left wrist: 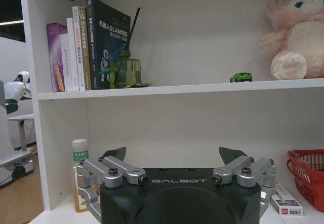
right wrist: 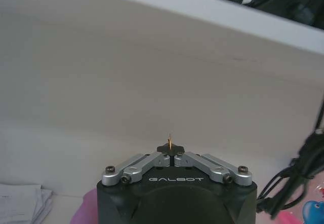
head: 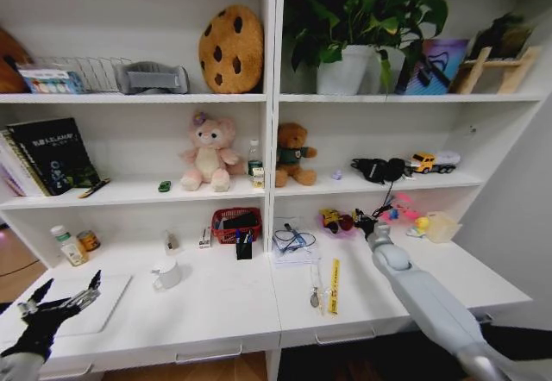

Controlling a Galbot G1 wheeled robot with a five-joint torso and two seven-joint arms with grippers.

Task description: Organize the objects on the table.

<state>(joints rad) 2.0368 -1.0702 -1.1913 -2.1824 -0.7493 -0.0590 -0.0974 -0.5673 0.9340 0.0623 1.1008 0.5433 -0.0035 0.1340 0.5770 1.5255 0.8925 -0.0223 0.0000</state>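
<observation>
The white table (head: 224,308) carries a silver laptop (head: 95,305) at its left end. My left gripper (head: 67,288) hovers open over the laptop's near corner, nothing between its fingers (left wrist: 173,155). A tiny green toy car (head: 164,186) sits on the shelf above, beside the pink bear (left wrist: 241,77). A keychain with a pale strap lies at mid-table. My right arm reaches to the back of the table, where its gripper (head: 360,222) is shut (right wrist: 170,148) with a thin tan scrap (right wrist: 170,141) poking from between the tips.
A red basket (head: 235,222), black pen holder (head: 244,246), white mug (head: 166,273), bottle (head: 65,245) and can (head: 88,240) stand on the table. Papers with cables (head: 293,247), a yellow ruler (head: 334,286) and bright toys (head: 414,219) lie near the right arm.
</observation>
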